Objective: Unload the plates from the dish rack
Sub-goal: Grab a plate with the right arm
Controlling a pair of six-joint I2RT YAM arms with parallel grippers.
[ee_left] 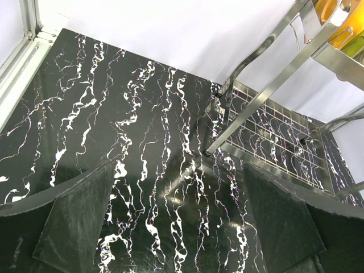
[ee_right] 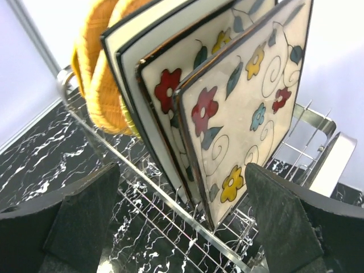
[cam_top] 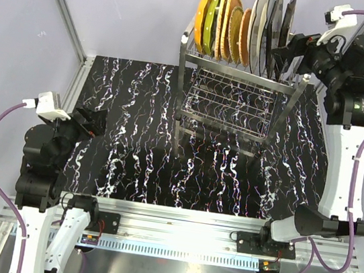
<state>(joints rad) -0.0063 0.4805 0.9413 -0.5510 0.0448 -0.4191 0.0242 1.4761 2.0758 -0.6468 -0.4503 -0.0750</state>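
Dish rack: tall steel wire rack (cam_top: 233, 83) standing far and right of centre on the black marbled table (cam_top: 124, 162).
Plates: all on edge in one row on the rack's top tier.
Row order, left to right: round orange plate (cam_top: 204, 14), green plate (cam_top: 213, 18), wicker plates (cam_top: 233, 23), white square plates (ee_right: 128, 40), two floral square plates (ee_right: 244, 114) at the right end.
Right gripper (ee_right: 179, 187): raised at the rack's right end, just beside the floral plates, jaws spread wide and gripping nothing. The outermost floral plate's edge shows between the fingers (ee_right: 85, 216).
Left gripper (ee_left: 179, 187): raised over the left side of the table, well apart from the rack, jaws released and empty.
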